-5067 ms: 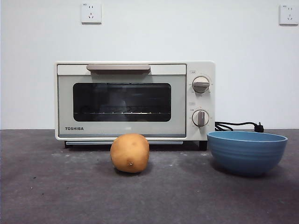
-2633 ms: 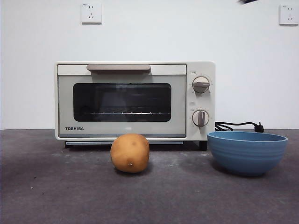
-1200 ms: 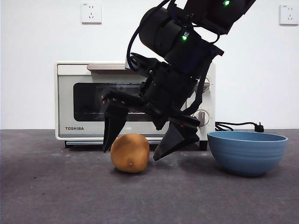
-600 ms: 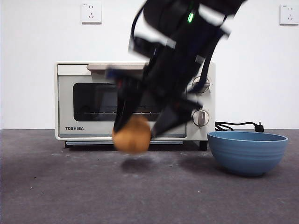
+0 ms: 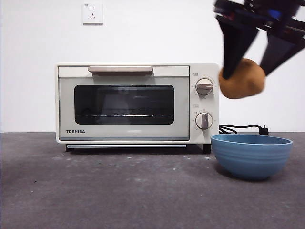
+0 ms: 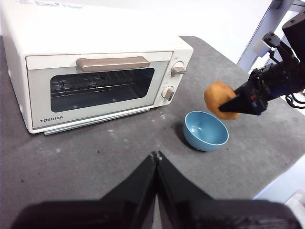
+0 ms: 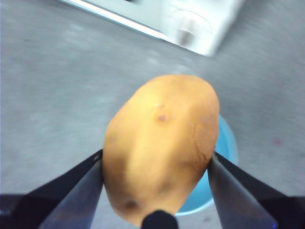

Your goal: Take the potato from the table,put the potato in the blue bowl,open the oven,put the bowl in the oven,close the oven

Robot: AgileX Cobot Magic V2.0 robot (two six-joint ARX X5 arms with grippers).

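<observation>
One potato point(image 5: 242, 79), one blue bowl point(image 5: 251, 155), one oven point(image 5: 137, 103), two wall sockets point(image 5: 92, 13)

Right gripper point(image 5: 251, 57) raised high, jaws spread; left gripper point(image 6: 156, 157) pinched together

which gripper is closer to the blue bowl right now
Right. The right gripper holds the potato in the air just above the blue bowl; the left gripper waits farther back, shut.
</observation>
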